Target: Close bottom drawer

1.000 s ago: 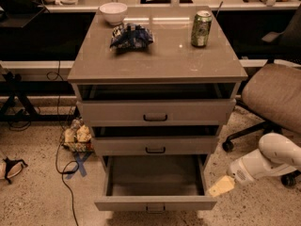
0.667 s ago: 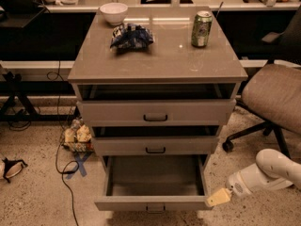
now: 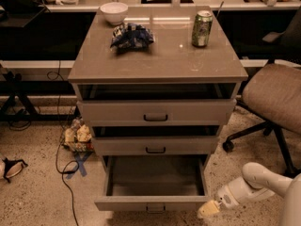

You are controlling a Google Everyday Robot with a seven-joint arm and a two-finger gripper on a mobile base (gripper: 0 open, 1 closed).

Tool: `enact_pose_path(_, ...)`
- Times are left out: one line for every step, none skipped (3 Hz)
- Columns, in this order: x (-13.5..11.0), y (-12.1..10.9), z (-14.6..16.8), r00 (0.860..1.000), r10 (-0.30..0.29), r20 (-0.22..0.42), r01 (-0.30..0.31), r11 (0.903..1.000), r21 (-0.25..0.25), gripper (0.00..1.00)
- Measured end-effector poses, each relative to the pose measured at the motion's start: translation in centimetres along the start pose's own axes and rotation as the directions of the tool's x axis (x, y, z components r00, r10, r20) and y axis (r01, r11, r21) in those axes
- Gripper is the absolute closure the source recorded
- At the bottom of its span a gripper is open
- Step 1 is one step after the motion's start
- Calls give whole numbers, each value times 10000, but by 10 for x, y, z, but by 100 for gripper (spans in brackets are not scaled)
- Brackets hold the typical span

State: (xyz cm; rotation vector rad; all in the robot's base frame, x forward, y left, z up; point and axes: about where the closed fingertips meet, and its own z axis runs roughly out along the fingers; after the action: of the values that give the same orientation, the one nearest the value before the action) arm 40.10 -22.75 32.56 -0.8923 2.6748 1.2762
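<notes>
The bottom drawer is pulled far out of the grey-beige cabinet; its wide shallow tray looks empty and its low front carries a small bar handle. The middle drawer and top drawer above it are each slightly open. My gripper is at the lower right, just off the right end of the bottom drawer's front, on a white arm reaching in from the right.
On the cabinet top stand a white bowl, a blue snack bag and a green can. An office chair stands at the right. Cables and a bag lie on the floor at the left.
My arm has dropped lower and the gripper has stayed beside the drawer front's right end. The bottom drawer has not visibly moved.
</notes>
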Motion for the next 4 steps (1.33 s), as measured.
enact_pose_path(0, 0, 1, 10000, 6, -2, -6, 10000, -16, 100)
enact_pose_path(12, -31, 23, 9985, 461, 307, -459, 9989, -75, 100)
enact_pose_path(28, -105, 73, 9861, 1339, 982, -1341, 9910, -46, 100)
enact_pose_path(36, -144, 97, 9722, 1820, 1473, -1874, 9820, 234, 100)
